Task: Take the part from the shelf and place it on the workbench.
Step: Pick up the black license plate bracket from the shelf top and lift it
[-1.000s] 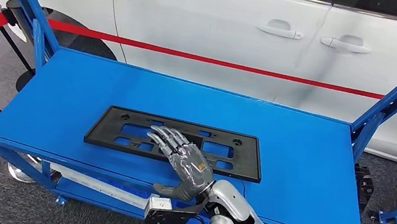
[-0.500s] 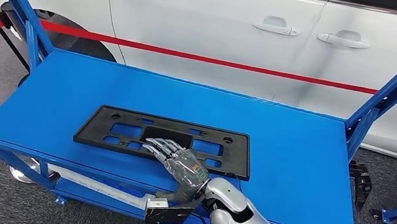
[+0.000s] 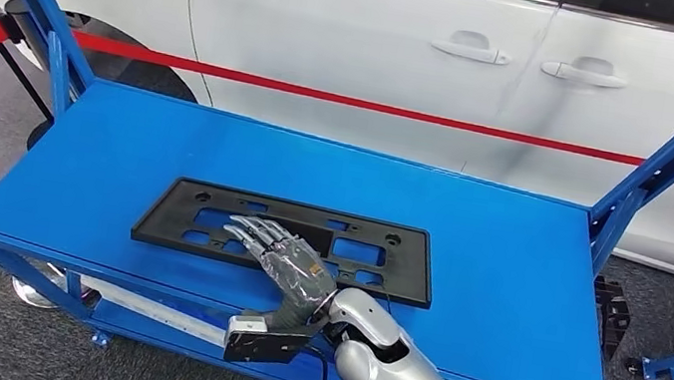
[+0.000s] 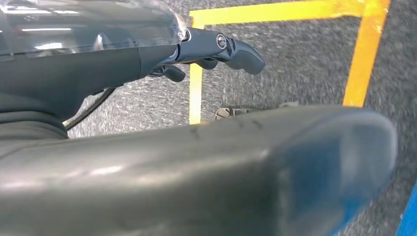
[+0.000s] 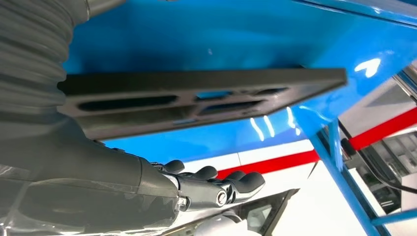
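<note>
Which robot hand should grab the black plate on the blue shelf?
The right hand. It is already stretched over the near edge of the black plate on the blue shelf, fingers spread. The left hand is down near the floor, far from the plate.

No text, label, brand, number or sign can be read in any of the views. The black plastic part (image 3: 283, 239) lying on the blue shelf (image 3: 502, 275) carries no legible marking. The white car (image 3: 385, 46) across the top of the head view stands behind a plain red barrier belt and shows no lettering. The yellow lines (image 4: 366, 54) on the floor are plain tape, without writing.
</note>
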`<action>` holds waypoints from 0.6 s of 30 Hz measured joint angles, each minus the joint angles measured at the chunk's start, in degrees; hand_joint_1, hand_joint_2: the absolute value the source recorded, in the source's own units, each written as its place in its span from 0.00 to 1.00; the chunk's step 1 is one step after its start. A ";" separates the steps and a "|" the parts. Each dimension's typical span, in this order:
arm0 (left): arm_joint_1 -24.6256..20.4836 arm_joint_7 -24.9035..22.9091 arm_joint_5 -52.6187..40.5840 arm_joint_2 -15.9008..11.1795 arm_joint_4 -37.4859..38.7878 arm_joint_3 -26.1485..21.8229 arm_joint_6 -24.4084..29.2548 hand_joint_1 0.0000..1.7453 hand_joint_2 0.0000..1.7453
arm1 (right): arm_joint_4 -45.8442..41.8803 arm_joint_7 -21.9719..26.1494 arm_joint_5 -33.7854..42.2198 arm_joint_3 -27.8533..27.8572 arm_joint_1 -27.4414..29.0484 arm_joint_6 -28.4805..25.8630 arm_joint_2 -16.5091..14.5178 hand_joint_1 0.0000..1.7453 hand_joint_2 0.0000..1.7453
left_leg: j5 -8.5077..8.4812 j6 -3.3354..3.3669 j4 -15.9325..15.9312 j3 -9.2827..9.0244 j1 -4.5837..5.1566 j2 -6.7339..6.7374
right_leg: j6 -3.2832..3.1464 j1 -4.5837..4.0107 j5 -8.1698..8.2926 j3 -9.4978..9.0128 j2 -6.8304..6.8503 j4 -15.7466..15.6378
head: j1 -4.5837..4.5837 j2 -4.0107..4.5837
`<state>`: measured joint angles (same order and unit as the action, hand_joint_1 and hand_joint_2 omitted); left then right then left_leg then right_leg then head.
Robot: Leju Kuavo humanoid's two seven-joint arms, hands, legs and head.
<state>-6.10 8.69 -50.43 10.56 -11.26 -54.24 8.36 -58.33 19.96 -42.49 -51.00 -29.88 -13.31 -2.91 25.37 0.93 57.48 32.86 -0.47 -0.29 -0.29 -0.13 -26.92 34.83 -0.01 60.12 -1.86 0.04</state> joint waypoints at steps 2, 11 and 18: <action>-0.10 0.05 -0.10 0.01 0.00 -0.01 -0.22 0.00 0.00 | 0.19 0.01 0.23 0.24 -0.32 0.00 -0.28 0.00 1.00 | -0.22 0.40 -0.34 -0.16 -0.15 0.05 | 0.57 0.23 -3.03 2.40 -0.04 5.31 | 0.13 0.01; -0.56 0.05 -0.69 0.04 0.00 0.01 -0.81 0.00 0.00 | 3.00 -0.12 0.27 1.19 -1.54 0.00 -1.64 0.00 1.00 | 0.35 -0.72 0.27 -0.14 0.07 -0.14 | 0.57 0.87 1.46 0.04 -0.06 -0.76 | 0.12 0.00; -1.03 0.05 -0.78 0.03 0.00 0.01 -0.82 0.00 0.00 | 7.95 0.66 -0.10 2.14 -3.29 -0.41 -2.84 0.00 1.00 | 5.95 -2.64 10.06 4.33 -0.25 -0.04 | -1.67 0.79 1.75 -0.23 -0.04 -1.83 | 0.03 0.00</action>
<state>-7.12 8.74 -51.21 10.59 -11.26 -54.23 7.54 -50.38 20.62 -42.59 -48.86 -33.17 -13.72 -5.75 31.32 -1.71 67.54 37.19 -0.72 -0.32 -1.96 0.65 -25.17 34.60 -0.05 58.30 -1.83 0.04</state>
